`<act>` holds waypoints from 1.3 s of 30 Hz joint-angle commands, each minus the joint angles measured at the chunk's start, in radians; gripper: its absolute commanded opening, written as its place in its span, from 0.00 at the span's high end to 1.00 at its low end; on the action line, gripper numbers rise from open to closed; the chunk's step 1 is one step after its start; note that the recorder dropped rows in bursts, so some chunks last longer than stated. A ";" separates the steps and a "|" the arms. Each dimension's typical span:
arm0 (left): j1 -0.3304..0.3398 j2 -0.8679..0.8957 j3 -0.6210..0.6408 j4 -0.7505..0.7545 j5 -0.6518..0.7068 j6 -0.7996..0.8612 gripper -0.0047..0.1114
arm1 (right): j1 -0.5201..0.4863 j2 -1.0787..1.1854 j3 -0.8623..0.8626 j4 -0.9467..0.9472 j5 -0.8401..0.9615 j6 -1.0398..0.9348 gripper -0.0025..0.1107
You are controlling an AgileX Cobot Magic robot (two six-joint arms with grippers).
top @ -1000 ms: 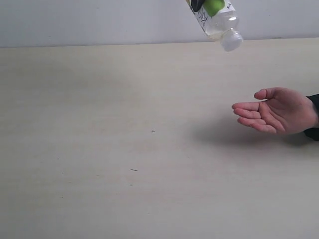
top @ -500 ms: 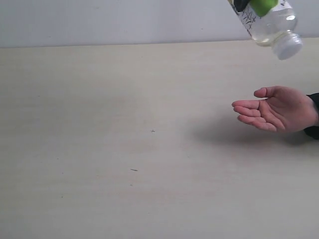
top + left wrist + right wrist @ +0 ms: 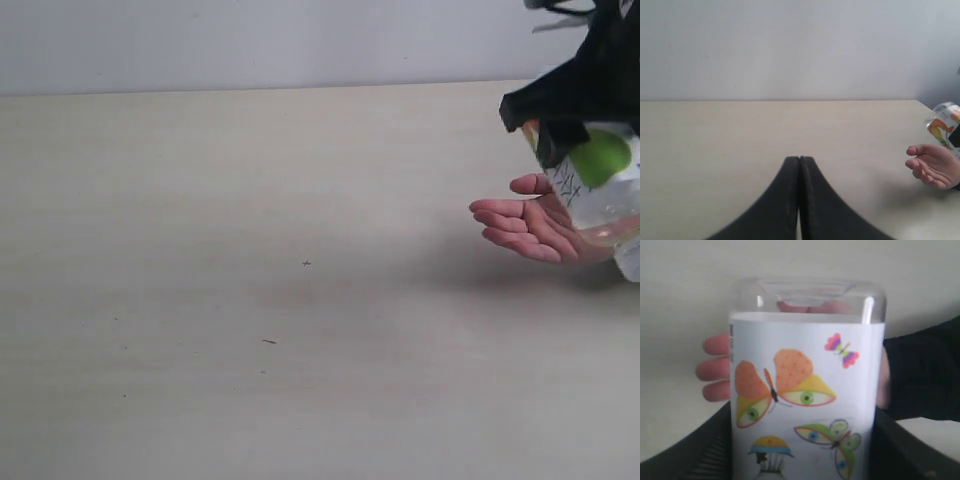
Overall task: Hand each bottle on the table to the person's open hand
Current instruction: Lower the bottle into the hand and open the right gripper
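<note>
Clear, label-wrapped plastic bottle (image 3: 603, 195) beside cupped hand (image 3: 530, 228).

So from where I'm standing, the right gripper (image 3: 552, 130) is up in the far right corner, black and chunky, clamped around a clear bottle with a green-apple label (image 3: 600, 185). The bottle's tilted, neck end pointing down and off toward the right edge, so its tip is cut off. It sits right over the person's open hand (image 3: 530, 228), which is palm up with the fingers pointing left, just above the table (image 3: 250, 180). Can't tell if the bottle actually touches the palm. Otherwise, just two tiny dark specks (image 3: 306, 263) mid-table and a pale wall (image 3: 250, 40) behind.
</note>
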 commanded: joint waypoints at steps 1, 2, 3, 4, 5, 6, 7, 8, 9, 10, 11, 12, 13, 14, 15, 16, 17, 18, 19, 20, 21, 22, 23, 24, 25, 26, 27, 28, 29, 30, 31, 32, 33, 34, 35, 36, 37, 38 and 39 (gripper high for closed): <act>0.003 -0.009 0.003 -0.003 -0.015 0.002 0.95 | -0.003 -0.007 0.099 -0.018 -0.224 0.074 0.98; 0.003 -0.009 0.003 -0.003 -0.015 0.002 0.95 | -0.003 -0.007 0.107 -0.021 -0.256 0.078 0.98; 0.003 -0.009 0.003 -0.003 -0.015 0.002 0.95 | -0.003 -0.007 0.112 -0.023 -0.275 0.078 0.98; 0.003 -0.009 0.003 -0.003 -0.015 0.002 0.95 | -0.003 -0.007 0.113 -0.028 -0.281 0.086 0.98; 0.003 -0.009 0.003 -0.003 -0.015 0.002 0.95 | -0.003 -0.003 0.113 -0.044 -0.281 0.099 0.98; 0.003 -0.009 0.003 -0.003 -0.015 0.002 0.95 | -0.003 0.003 0.113 -0.063 -0.279 0.105 0.98; 0.003 -0.009 0.003 -0.003 -0.015 0.002 0.95 | -0.003 0.009 0.113 -0.080 -0.274 0.105 0.98; 0.003 -0.009 0.003 -0.003 -0.015 0.002 0.95 | -0.003 0.022 0.113 -0.102 -0.268 0.115 0.98; 0.003 -0.009 0.003 -0.003 -0.015 0.002 0.95 | -0.003 0.036 0.113 -0.125 -0.266 0.131 0.98; 0.003 -0.009 0.003 -0.003 -0.015 0.002 0.95 | -0.003 0.050 0.113 -0.139 -0.266 0.143 0.98; 0.003 -0.009 0.003 -0.003 -0.015 0.002 0.95 | -0.003 0.067 0.113 -0.146 -0.268 0.154 0.98; 0.003 -0.009 0.003 -0.003 -0.015 0.002 0.95 | -0.003 0.085 0.113 -0.146 -0.271 0.154 0.98; 0.003 -0.009 0.003 -0.003 -0.015 0.002 0.95 | -0.003 0.098 0.113 -0.146 -0.279 0.154 0.98; 0.003 -0.009 0.003 -0.003 -0.015 0.002 0.95 | -0.003 0.116 0.113 -0.146 -0.286 0.154 0.98; 0.003 -0.009 0.003 -0.003 -0.015 0.002 0.95 | -0.003 0.127 0.113 -0.148 -0.293 0.154 0.98; 0.003 -0.009 0.003 -0.003 -0.015 0.002 0.95 | -0.003 0.139 0.113 -0.150 -0.305 0.154 0.98; 0.003 -0.009 0.003 -0.003 -0.015 0.002 0.95 | -0.003 0.148 0.113 -0.153 -0.313 0.154 0.97; 0.003 -0.009 0.003 -0.003 -0.015 0.002 0.95 | -0.003 0.153 0.112 -0.151 -0.321 0.154 0.96; 0.003 -0.009 0.003 -0.003 -0.015 0.002 0.95 | -0.003 0.158 0.112 -0.148 -0.330 0.154 0.94; 0.003 -0.009 0.003 -0.003 -0.015 0.002 0.95 | -0.003 0.162 0.112 -0.146 -0.331 0.154 0.92; 0.003 -0.009 0.003 -0.003 -0.015 0.002 0.95 | -0.003 0.162 0.112 -0.146 -0.331 0.154 0.90; 0.003 -0.009 0.003 -0.003 -0.015 0.002 0.95 | -0.003 0.164 0.112 -0.151 -0.331 0.154 0.87; 0.003 -0.009 0.003 -0.003 -0.015 0.002 0.95 | -0.003 0.164 0.112 -0.156 -0.329 0.154 0.84; 0.003 -0.009 0.003 -0.003 -0.015 0.002 0.95 | -0.003 0.164 0.112 -0.162 -0.329 0.154 0.81; 0.003 -0.009 0.003 -0.003 -0.015 0.002 0.95 | -0.003 0.164 0.112 -0.166 -0.329 0.154 0.78; 0.003 -0.009 0.003 -0.003 -0.015 0.002 0.95 | -0.003 0.164 0.112 -0.177 -0.329 0.154 0.75; 0.003 -0.009 0.003 -0.003 -0.015 0.002 0.95 | -0.003 0.164 0.112 -0.181 -0.327 0.154 0.72; 0.003 -0.009 0.003 -0.003 -0.015 0.002 0.95 | -0.003 0.164 0.112 -0.183 -0.327 0.154 0.68; 0.003 -0.009 0.003 -0.003 -0.015 0.002 0.95 | -0.003 0.164 0.112 -0.190 -0.327 0.154 0.64; 0.003 -0.009 0.003 -0.003 -0.015 0.002 0.95 | -0.003 0.164 0.112 -0.194 -0.327 0.154 0.61; 0.003 -0.009 0.003 -0.003 -0.015 0.002 0.95 | -0.003 0.164 0.112 -0.196 -0.327 0.154 0.56; 0.003 -0.009 0.003 -0.003 -0.015 0.002 0.95 | -0.003 0.164 0.112 -0.196 -0.327 0.154 0.51; 0.003 -0.009 0.003 -0.003 -0.015 0.002 0.95 | -0.003 0.164 0.112 -0.196 -0.327 0.156 0.45; 0.003 -0.009 0.003 -0.003 -0.015 0.002 0.95 | -0.003 0.164 0.112 -0.196 -0.327 0.158 0.39; 0.003 -0.009 0.003 -0.003 -0.015 0.002 0.95 | -0.003 0.164 0.112 -0.196 -0.327 0.166 0.32; 0.003 -0.009 0.003 -0.003 -0.015 0.002 0.95 | -0.003 0.164 0.112 -0.198 -0.327 0.173 0.28; 0.003 -0.009 0.003 -0.003 -0.015 0.002 0.95 | -0.003 0.164 0.112 -0.198 -0.327 0.182 0.23; 0.003 -0.009 0.003 -0.003 -0.015 0.002 0.95 | -0.003 0.164 0.112 -0.198 -0.327 0.182 0.19; 0.003 -0.009 0.003 -0.003 -0.015 0.002 0.95 | -0.003 0.164 0.112 -0.198 -0.327 0.182 0.17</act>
